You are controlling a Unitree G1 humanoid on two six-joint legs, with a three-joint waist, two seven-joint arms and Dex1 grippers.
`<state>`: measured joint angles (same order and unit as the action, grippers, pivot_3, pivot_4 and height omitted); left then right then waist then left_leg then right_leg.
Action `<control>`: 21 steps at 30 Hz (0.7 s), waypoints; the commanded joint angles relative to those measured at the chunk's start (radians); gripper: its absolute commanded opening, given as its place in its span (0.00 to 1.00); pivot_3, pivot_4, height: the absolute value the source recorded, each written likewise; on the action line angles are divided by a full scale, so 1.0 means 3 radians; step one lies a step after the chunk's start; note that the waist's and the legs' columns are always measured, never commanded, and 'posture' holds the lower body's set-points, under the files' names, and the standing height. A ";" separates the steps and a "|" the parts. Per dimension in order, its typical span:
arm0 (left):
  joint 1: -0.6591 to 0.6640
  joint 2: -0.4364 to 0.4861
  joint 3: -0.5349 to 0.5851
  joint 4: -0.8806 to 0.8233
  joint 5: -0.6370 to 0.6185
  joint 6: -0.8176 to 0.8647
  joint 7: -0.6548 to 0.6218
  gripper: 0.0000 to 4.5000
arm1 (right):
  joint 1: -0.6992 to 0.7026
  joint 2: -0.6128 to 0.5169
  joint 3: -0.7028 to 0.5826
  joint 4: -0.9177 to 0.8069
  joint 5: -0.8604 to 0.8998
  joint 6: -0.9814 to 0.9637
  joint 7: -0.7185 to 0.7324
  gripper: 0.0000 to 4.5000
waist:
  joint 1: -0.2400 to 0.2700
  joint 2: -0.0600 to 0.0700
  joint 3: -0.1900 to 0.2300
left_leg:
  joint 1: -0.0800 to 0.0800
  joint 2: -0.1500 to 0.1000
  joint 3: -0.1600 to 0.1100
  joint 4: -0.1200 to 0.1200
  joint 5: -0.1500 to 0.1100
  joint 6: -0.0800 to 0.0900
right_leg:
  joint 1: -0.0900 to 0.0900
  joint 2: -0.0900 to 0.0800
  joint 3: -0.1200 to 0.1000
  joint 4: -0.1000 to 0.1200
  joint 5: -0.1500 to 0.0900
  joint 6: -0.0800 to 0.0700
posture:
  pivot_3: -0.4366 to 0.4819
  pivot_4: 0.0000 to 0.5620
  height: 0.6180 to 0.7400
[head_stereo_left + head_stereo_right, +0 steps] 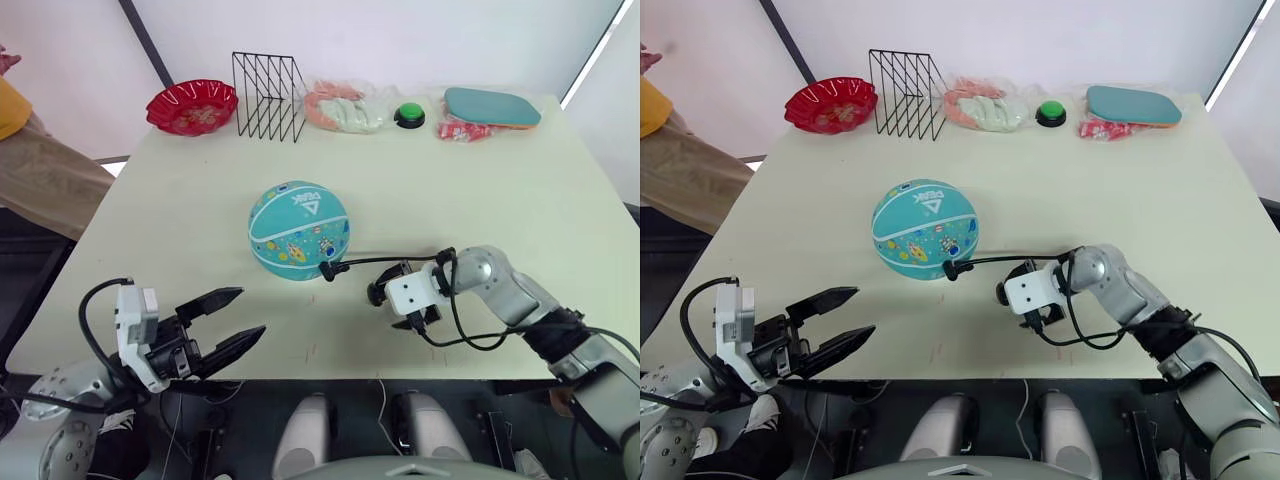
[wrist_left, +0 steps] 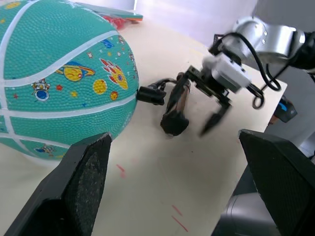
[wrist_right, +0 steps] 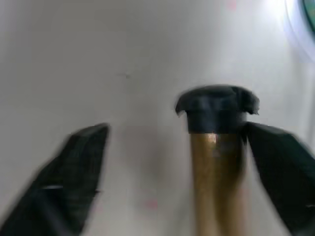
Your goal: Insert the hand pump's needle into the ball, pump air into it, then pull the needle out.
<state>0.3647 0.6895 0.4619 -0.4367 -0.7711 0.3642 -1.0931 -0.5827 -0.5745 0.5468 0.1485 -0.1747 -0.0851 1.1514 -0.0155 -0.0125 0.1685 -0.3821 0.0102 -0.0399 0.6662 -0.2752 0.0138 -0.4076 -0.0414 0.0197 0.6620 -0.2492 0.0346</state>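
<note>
Needle (image 2: 139,94) tip hidden against ball (image 2: 59,78)

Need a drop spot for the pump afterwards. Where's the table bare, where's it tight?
Bare: the wide strip of table between the ball and the back row, and the stretch right of the ball toward the far right edge. Tight: the back edge, red bowl through wire rack to the teal paddle, and beside the ball where the hand pump lies.

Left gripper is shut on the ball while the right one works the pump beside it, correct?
Not quite. The left gripper is open and holds nothing; the left eye view shows it near the table's front edge, apart from the ball. The rest stands: the right gripper is at the hand pump beside the ball.
</note>
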 commanded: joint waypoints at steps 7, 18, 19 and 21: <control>-0.0339 0.0162 -0.0035 0.0208 0.0061 0.0054 0.0061 0.97 | 0.0983 -0.0307 -0.1269 -0.1504 0.1530 0.0711 -0.0029 0.99 | 0.0018 0.0001 0.0001 | -0.0005 0.0003 -0.0013 0.0000 0.0000 0.0000 | 0.0000 0.0006 -0.0007 0.0000 0.0000 -0.0001 | 0.48 0.27 1.00; -0.1396 0.0176 -0.0401 0.0704 0.0406 -0.0034 0.0310 0.97 | 0.2127 -0.0561 -0.2280 -0.2506 0.2076 0.1000 -0.0436 0.99 | 0.0014 -0.0003 0.0010 | 0.0002 0.0002 -0.0005 0.0007 0.0000 0.0001 | 0.0006 0.0013 -0.0002 0.0002 0.0003 0.0004 | 0.48 0.27 1.00; -0.1486 0.0165 -0.0451 0.0754 0.0450 -0.0078 0.0297 0.97 | 0.2154 -0.0561 -0.2301 -0.2533 0.2070 0.1008 -0.0474 0.99 | 0.0014 -0.0003 0.0010 | 0.0002 0.0001 -0.0003 0.0008 0.0000 0.0001 | 0.0006 0.0016 -0.0002 0.0002 0.0003 0.0004 | 0.48 0.27 1.00; -0.1614 0.0140 -0.0520 0.0832 0.0516 -0.0131 0.0292 0.97 | 0.2170 -0.0574 -0.2299 -0.2560 0.2056 0.1011 -0.0513 0.99 | 0.0006 -0.0005 0.0011 | 0.0002 0.0000 0.0000 0.0008 0.0000 0.0001 | 0.0006 0.0017 0.0000 0.0002 0.0004 0.0004 | 0.48 0.27 1.00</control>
<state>-0.1031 0.7349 0.3153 -0.1914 -0.6305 0.3549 -1.0045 0.0700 -0.7379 -0.1141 -0.5778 0.4308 0.2181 1.0144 -0.0137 -0.0140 0.1717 -0.3813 0.0105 -0.0387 0.6687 -0.2752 0.0141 -0.4060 -0.0358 0.0202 0.6624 -0.2480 0.0358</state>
